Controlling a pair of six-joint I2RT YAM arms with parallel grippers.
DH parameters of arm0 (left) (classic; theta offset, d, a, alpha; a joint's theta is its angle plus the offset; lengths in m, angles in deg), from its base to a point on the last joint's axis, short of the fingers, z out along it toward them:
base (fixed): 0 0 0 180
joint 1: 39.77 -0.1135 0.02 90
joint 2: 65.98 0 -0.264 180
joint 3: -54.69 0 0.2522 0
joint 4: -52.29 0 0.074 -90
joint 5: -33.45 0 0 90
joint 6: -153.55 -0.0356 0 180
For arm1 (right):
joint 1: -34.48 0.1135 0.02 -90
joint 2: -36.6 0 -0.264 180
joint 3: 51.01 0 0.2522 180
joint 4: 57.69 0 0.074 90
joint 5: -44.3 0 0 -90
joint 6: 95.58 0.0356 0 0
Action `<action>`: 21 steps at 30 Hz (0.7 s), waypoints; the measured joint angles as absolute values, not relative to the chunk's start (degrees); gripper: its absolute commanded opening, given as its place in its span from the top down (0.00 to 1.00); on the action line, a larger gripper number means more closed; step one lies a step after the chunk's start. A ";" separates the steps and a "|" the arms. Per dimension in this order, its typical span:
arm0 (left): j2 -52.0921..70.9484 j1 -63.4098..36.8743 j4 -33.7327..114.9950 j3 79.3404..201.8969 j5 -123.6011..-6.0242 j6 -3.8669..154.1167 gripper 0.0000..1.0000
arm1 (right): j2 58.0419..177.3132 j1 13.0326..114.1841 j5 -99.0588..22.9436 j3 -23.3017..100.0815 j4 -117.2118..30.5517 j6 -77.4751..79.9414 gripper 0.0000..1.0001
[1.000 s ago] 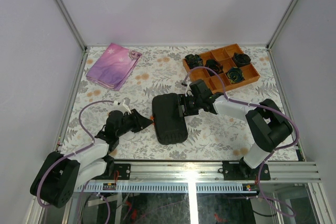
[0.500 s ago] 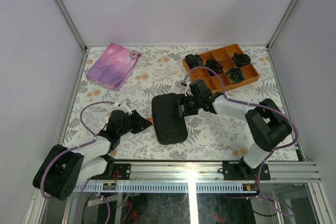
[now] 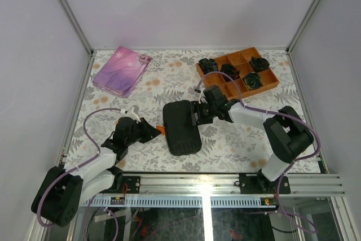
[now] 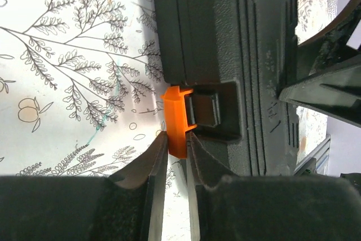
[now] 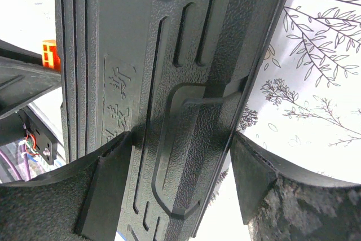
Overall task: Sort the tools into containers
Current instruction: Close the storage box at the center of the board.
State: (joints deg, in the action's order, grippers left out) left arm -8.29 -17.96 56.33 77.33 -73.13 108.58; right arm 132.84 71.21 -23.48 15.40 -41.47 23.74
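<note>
Now the left gripper (image 4: 175,156) pinches the orange tab (image 4: 176,117) of the black case (image 3: 180,125), right between its tips. The right gripper (image 5: 180,179) hugs the case's right side. Next, probably let go of the tab.

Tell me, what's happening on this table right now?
Two robot arms are working on a closed black case in the middle of the table. The right pincer grips one side of it, apparently to steady it. The left pincer pinches the orange tab on the opposite side, probably to open it. No tools are in sight. A pink pouch and an orange tray of black rolled bundles sit at the back.
</note>
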 measured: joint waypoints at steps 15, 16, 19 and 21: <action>-12.57 -17.05 47.61 81.29 -72.17 107.25 0.80 | 133.46 71.23 -22.78 15.42 -42.67 24.24 0.71; -12.50 -16.83 47.57 81.57 -72.17 107.27 0.79 | 133.48 71.23 -22.67 15.42 -42.71 24.26 0.72; -12.44 -16.00 47.46 82.51 -72.10 107.29 0.77 | 133.54 71.21 -22.58 15.42 -42.76 24.29 0.72; -12.16 -15.65 47.48 82.89 -72.08 107.34 0.77 | 133.59 71.21 -22.52 15.42 -42.78 24.31 0.72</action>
